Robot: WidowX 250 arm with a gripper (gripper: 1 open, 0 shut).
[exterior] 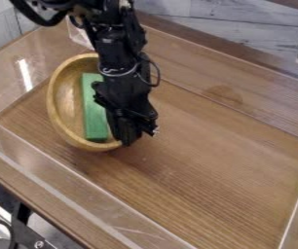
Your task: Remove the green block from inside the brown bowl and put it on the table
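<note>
The brown bowl (63, 107) stands tipped on the table (217, 156), with its left rim raised and its mouth turned toward the right. Inside it the green block (95, 100) leans along the wall. My gripper (129, 134) points straight down at the bowl's near right rim, over the block's lower end. Its black fingers look shut. They hide the block's end and the rim there, so I cannot make out whether they clamp the block or just press on the bowl.
Low clear acrylic walls (60, 190) edge the tabletop at the front and left. Bare wood stretches to the right of the bowl and toward the front. The arm's black body (113, 44) rises over the bowl's back.
</note>
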